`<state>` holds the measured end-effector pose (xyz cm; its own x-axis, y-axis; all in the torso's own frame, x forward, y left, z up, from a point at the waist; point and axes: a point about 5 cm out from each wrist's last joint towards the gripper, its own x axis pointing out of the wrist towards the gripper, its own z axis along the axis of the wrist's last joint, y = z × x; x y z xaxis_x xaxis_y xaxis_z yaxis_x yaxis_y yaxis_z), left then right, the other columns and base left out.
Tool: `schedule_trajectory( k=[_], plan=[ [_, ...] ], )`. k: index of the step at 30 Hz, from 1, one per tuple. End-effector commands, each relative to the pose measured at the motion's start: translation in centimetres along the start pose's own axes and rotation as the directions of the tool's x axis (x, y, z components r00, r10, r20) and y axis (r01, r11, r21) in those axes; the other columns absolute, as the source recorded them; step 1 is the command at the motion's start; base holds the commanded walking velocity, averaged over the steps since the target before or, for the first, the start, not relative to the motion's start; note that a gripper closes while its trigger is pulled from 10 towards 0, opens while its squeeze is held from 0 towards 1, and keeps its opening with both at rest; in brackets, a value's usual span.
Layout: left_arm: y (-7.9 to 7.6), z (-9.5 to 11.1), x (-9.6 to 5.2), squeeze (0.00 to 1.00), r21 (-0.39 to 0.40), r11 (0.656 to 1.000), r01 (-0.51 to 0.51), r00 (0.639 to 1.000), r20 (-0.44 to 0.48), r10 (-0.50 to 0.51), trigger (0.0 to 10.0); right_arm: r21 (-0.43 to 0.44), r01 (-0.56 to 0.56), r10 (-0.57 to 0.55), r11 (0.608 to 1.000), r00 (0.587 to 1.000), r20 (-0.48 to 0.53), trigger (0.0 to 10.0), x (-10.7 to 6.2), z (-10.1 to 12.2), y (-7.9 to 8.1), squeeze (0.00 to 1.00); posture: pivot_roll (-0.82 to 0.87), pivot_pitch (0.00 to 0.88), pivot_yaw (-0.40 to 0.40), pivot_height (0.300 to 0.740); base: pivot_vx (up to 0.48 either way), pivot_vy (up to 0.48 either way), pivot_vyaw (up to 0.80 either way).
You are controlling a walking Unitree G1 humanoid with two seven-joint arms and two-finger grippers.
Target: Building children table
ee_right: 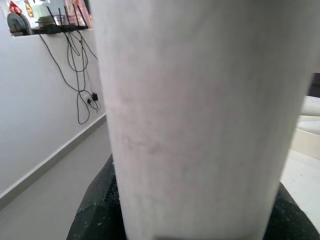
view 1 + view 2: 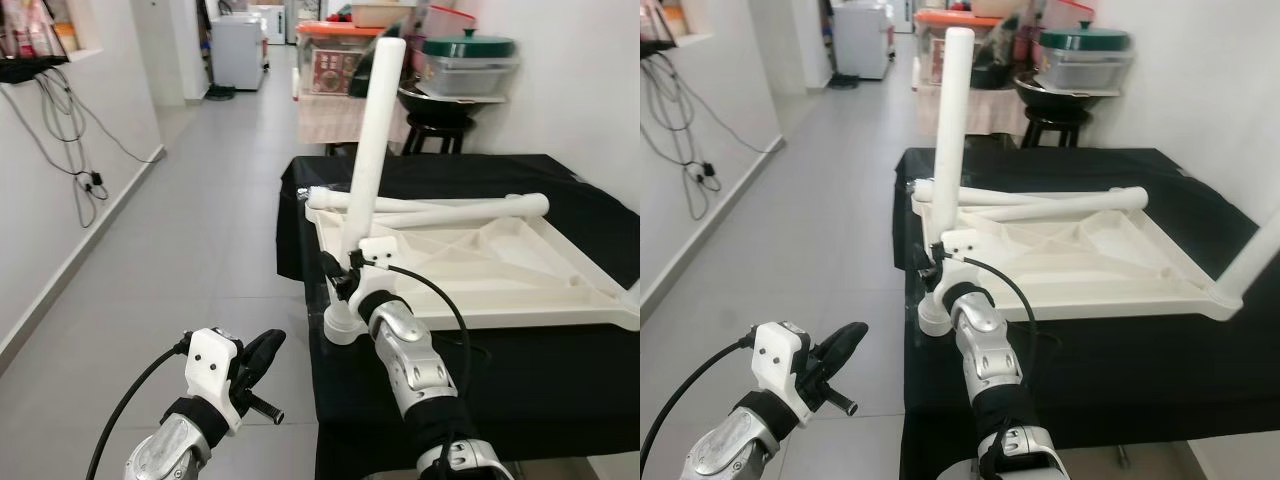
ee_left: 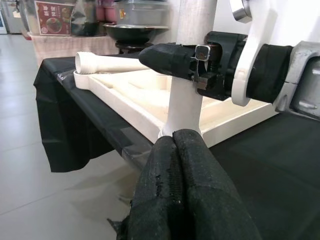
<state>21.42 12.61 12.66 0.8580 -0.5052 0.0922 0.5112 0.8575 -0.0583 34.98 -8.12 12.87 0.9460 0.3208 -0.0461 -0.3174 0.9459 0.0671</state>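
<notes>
Right tool (image 2: pixel 343 268): clamped round the lower part of the upright table leg (image 2: pixel 372 160) — one black finger (image 3: pixel 170 59) shows pressed against the leg's side in the left wrist view, and the leg's white surface sits right up against the right wrist camera.

Upright table leg: a white tube standing nearly vertical, tilted slightly, its flared foot (image 2: pixel 342 326) directly below the right tool, at the near corner of the upturned table top.

Upturned table top (image 2: pixel 520 290): a white moulded panel, ribbed underside up, lying flat just beyond and to the right of the right tool on the black-draped tabletop (image 2: pixel 520 380).

Loose table legs (image 2: pixel 440 206): two more white tubes lying across the far part of the panel, beyond the right tool, close together and crossing near one end.

Left tool (image 2: pixel 262 358): off the tabletop's left edge, over the grey tiled floor (image 2: pixel 190 250), nearer the robot than the right tool and to its left; its two black fingers (image 3: pixel 195 195) are pressed together with nothing between them, pointing towards the foot of the upright leg.

Beyond the tabletop: a black stool (image 2: pixel 438 128) carrying a dark wok, with stacked lidded containers (image 2: pixel 465 60) above — well past the right tool.

Left wall: black cables (image 2: pixel 65 130) hanging from a shelf.
</notes>
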Motion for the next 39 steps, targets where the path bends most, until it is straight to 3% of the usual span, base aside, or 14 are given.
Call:
schedule_trajectory(
  k=[1, 4, 5, 6, 7, 8, 14, 16, 17, 18, 19, 29, 30, 39],
  plan=[
    [0.1, -0.4, -0.2, 0.00, 0.003, 1.000, -0.009, 1.000, -0.018, 0.009, 10.0, 0.041, 0.091, -0.083, 0.995, 0.981, -0.176, 0.0, -0.8, -3.5, -1.0, 0.00, 0.05, 0.000, -0.024, 0.740, 0.000, 0.000, 0.00],
    [0.1, -0.4, -0.2, 0.00, 0.002, 1.000, -0.012, 1.000, -0.018, 0.012, 10.0, 0.042, 0.088, -0.079, 0.995, 0.980, -0.185, 0.0, -0.8, -3.5, -0.9, 0.00, 0.05, 0.000, -0.024, 0.740, 0.000, 0.000, 0.00],
    [0.1, -0.4, -0.3, 0.00, 0.002, 1.000, -0.013, 1.000, -0.018, 0.013, 10.0, 0.056, 0.029, -0.019, 0.998, 0.984, -0.175, 10.0, -0.8, -3.3, -0.5, 0.00, 0.05, 0.000, -0.024, 0.740, 0.000, 0.000, 0.00],
    [0.1, -0.4, -0.3, 0.00, 0.002, 1.000, -0.013, 1.000, -0.018, 0.013, 10.0, 0.056, 0.029, -0.019, 0.998, 0.984, -0.175, 10.0, -0.8, -3.3, -0.5, 0.00, 0.05, 0.000, -0.024, 0.740, 0.000, 0.000, 0.00],
    [0.2, -0.3, -0.3, 0.00, 0.002, 1.000, -0.013, 1.000, -0.017, 0.013, 10.0, 0.069, -0.044, 0.053, 0.997, 0.988, -0.142, 10.0, -0.9, -2.7, 0.0, 0.43, 0.04, 0.000, -0.022, 0.740, 0.000, 0.000, 0.00],
    [0.2, -0.3, -0.2, 0.00, 0.001, 1.000, -0.013, 1.000, -0.016, 0.013, 10.0, 0.097, -0.123, 0.134, 0.988, 0.985, -0.111, 10.0, -0.8, -2.1, 0.5, 1.00, 0.04, 0.000, -0.023, 0.740, 0.000, 0.000, 0.00],
    [0.1, -0.3, -0.2, 0.00, 0.000, 1.000, -0.009, 1.000, -0.016, 0.009, 10.0, 0.055, -0.451, 0.451, 0.891, 0.892, 0.022, 10.0, -0.2, 1.6, -0.1, 0.98, 0.04, 0.000, -0.023, 0.740, 0.000, 0.000, 0.00],
    [0.1, -0.3, -0.2, 0.00, 0.000, 1.000, -0.009, 1.000, -0.016, 0.009, 10.0, 0.055, -0.451, 0.451, 0.891, 0.892, 0.022, 10.0, -0.2, 1.6, -0.1, 0.98, 0.04, 0.000, -0.023, 0.740, 0.000, 0.000, 0.00],
    [0.0, -0.3, -0.2, 0.00, 0.000, 1.000, -0.010, 1.000, -0.016, 0.010, 10.0, 0.011, -0.505, 0.505, 0.863, 0.863, 0.010, 10.0, 0.0, 2.1, -1.0, 0.31, 0.05, 0.000, -0.028, 0.740, 0.000, 0.000, 0.00],
    [0.0, -0.3, -0.2, 0.00, 0.000, 1.000, -0.010, 1.000, -0.016, 0.010, 10.0, 0.011, -0.505, 0.505, 0.863, 0.863, 0.010, 10.0, 0.0, 2.1, -1.0, 0.31, 0.05, 0.000, -0.028, 0.740, 0.000, 0.000, 0.00],
    [-0.1, -0.3, -0.2, 0.00, -0.001, 1.000, -0.011, 1.000, -0.015, 0.011, 10.0, -0.073, -0.570, 0.570, 0.818, 0.821, -0.025, 10.0, 0.3, 3.1, -2.6, 0.00, 0.06, 0.000, -0.029, 0.740, 0.000, 0.000, 0.00],
    [-0.3, -0.2, -0.7, 0.00, -0.002, 1.000, -0.020, 1.000, -0.022, 0.020, 10.0, -0.043, -0.654, 0.652, 0.755, 0.756, -0.063, 10.0, 0.4, 4.0, -4.6, 0.00, 0.10, 0.000, -0.033, 0.740, 0.000, 0.000, 0.00],
    [-0.3, -0.3, -0.8, 0.00, -0.002, 1.000, -0.022, 0.999, -0.025, 0.022, 10.0, -0.034, -0.663, 0.661, 0.748, 0.748, -0.058, 0.0, 0.4, 4.3, -4.9, 0.00, 0.10, 0.000, -0.030, 0.740, 0.000, 0.000, 0.00],
    [-0.4, -0.4, -0.9, 0.00, -0.003, 1.000, -0.019, 0.999, -0.034, 0.019, 10.0, -0.012, -0.688, 0.687, 0.726, 0.725, -0.049, 0.0, -0.1, 4.2, -6.1, 0.00, 0.09, 0.000, -0.022, 0.740, 0.000, 0.000, 0.00]
  ],
)
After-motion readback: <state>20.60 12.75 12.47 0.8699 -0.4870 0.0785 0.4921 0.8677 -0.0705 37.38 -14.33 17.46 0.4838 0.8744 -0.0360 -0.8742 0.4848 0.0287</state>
